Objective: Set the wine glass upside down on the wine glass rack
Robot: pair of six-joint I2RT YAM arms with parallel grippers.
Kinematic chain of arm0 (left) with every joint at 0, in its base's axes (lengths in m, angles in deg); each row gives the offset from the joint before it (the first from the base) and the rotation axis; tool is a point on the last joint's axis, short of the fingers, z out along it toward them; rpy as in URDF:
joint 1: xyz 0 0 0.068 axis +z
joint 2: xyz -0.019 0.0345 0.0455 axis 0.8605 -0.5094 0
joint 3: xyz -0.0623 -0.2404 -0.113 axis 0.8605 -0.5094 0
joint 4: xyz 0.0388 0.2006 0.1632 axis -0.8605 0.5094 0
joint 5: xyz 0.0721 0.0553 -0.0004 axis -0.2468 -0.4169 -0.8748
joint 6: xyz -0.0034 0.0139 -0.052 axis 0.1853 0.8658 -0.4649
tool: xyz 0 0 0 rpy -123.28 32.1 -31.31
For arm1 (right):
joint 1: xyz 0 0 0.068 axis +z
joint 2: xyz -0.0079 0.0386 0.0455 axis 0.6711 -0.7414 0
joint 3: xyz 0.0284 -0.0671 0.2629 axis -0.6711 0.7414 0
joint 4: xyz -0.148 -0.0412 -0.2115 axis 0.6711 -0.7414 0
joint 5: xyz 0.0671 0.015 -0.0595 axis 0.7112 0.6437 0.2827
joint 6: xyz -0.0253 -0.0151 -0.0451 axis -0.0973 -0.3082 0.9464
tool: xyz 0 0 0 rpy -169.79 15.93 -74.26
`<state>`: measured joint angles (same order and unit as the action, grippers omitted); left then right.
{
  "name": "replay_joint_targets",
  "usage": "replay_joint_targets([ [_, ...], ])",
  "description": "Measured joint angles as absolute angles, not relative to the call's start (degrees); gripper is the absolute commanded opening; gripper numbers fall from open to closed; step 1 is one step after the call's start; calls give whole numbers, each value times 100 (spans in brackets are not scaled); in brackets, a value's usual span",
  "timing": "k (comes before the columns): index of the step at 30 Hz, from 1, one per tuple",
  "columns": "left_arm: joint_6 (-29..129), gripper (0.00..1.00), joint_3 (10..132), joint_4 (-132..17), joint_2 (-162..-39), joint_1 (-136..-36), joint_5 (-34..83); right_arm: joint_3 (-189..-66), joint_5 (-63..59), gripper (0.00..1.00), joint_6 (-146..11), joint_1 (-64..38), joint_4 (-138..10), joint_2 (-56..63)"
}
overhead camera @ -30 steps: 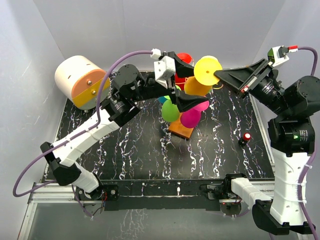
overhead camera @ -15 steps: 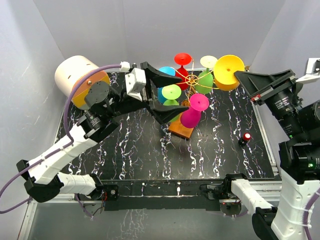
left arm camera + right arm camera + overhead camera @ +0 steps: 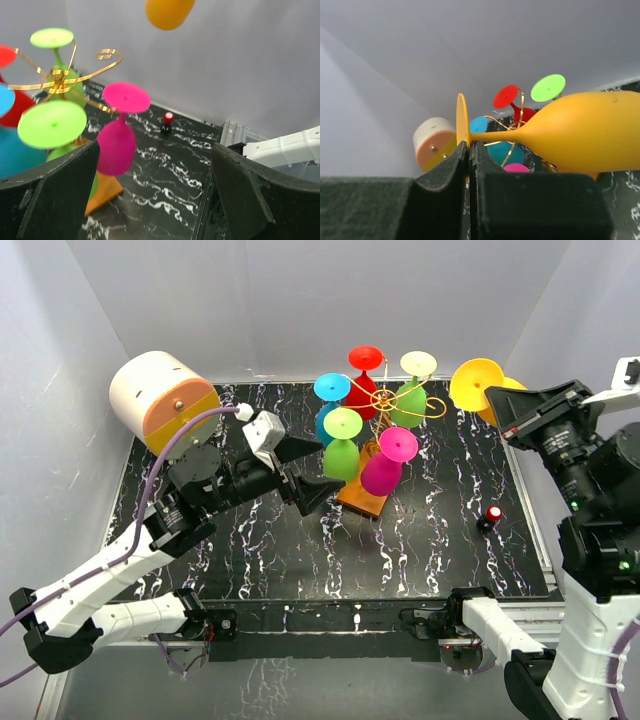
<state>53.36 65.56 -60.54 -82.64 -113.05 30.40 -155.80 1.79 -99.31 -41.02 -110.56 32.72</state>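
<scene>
The wine glass rack [image 3: 385,400] is a gold wire stand on an orange-brown base [image 3: 362,502] at the table's middle. Several coloured glasses hang on it upside down, among them a magenta glass [image 3: 385,465] and a green glass [image 3: 342,445]. My right gripper [image 3: 497,408] is shut on the foot of a yellow-orange wine glass [image 3: 476,385] and holds it in the air to the right of the rack. In the right wrist view the fingers [image 3: 455,165] pinch the foot's rim, with the bowl [image 3: 585,132] lying sideways. My left gripper [image 3: 305,475] is open and empty, left of the rack [image 3: 60,82].
A cream-and-orange cylinder [image 3: 165,400] stands at the back left. A small black object with a red top [image 3: 493,513] sits on the dark marbled table at the right, and it also shows in the left wrist view [image 3: 168,118]. Grey walls enclose the table.
My right gripper has carried the yellow-orange glass to the right, away from the rack. My left gripper has drawn back left and toward the near side, off the rack.
</scene>
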Motion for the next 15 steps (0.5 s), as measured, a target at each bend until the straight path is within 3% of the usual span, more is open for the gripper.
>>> replay_joint_targets([
  [15, 3561, 91, 5252, -6237, -8188, -11305, 1955, -14133, -693, 0, -10182, -4100, -10754, 2553],
])
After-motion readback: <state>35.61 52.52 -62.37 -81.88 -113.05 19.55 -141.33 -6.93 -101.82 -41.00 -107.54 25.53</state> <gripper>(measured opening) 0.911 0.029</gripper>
